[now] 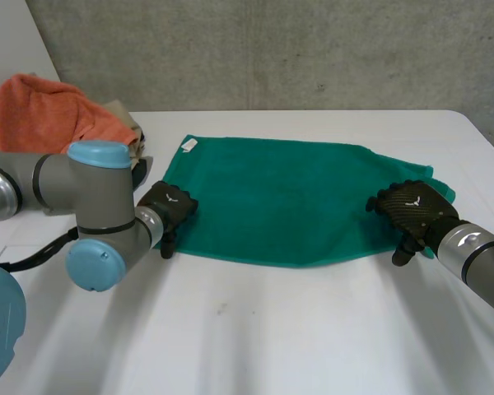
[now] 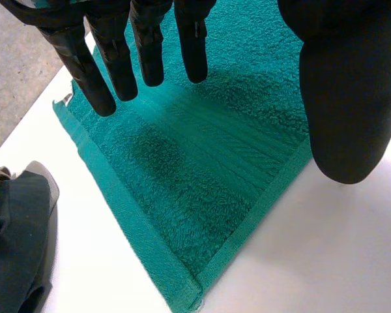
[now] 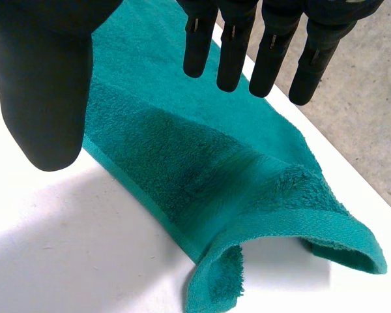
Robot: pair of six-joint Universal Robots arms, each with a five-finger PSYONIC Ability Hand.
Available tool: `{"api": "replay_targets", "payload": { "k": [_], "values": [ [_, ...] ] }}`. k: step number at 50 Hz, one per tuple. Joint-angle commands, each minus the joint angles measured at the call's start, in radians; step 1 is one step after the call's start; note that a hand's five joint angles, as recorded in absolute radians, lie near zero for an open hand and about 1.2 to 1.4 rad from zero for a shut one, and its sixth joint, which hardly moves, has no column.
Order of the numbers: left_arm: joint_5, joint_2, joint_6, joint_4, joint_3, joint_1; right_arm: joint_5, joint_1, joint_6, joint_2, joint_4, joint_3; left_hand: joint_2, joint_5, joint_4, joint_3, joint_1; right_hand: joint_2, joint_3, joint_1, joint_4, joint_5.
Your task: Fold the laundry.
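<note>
The left hand (image 1: 166, 211) and right hand (image 1: 412, 212), fingers straight and holding nothing, sit over the near corners of the green towel (image 1: 288, 193) (the right corner curls up), which lies spread on the table (image 1: 255, 329). This looks like the pre-grasp step: next, pinch both corners.

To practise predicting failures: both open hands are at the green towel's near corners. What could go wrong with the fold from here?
1. The curled corner of the green towel by the right hand stands off the table; grasped like that, the fold may come out creased or uneven.
2. The dark cloth lies close to the corner under the left hand; a grasp there might snag it.
</note>
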Motion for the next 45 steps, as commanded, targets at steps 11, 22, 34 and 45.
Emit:
{"api": "replay_targets", "payload": {
  "k": [11, 22, 34, 45],
  "values": [
    [-0.001, 0.006, -0.005, 0.007, -0.003, 0.003, 0.001, 0.0, 0.003, -0.011, -0.003, 0.002, -0.002, 0.013, 0.004, -0.014, -0.023, 0.023, 0.015, 0.018, 0.036, 0.06],
    [-0.007, -0.002, 0.002, 0.008, 0.0, -0.005, 0.001, 0.0, 0.003, -0.012, -0.003, 0.002, 0.004, 0.019, 0.009, -0.008, -0.017, 0.023, 0.015, 0.018, 0.036, 0.06],
    [-0.048, -0.02, 0.03, 0.008, 0.016, -0.02, 0.001, 0.0, 0.002, -0.012, -0.003, 0.002, 0.039, 0.054, 0.045, 0.028, 0.018, 0.023, 0.015, 0.018, 0.036, 0.06],
    [-0.073, -0.028, 0.062, 0.038, 0.02, -0.031, -0.001, 0.0, 0.0, -0.012, -0.003, 0.004, 0.086, 0.101, 0.092, 0.075, 0.065, 0.023, 0.015, 0.018, 0.036, 0.06]
  ]
}}
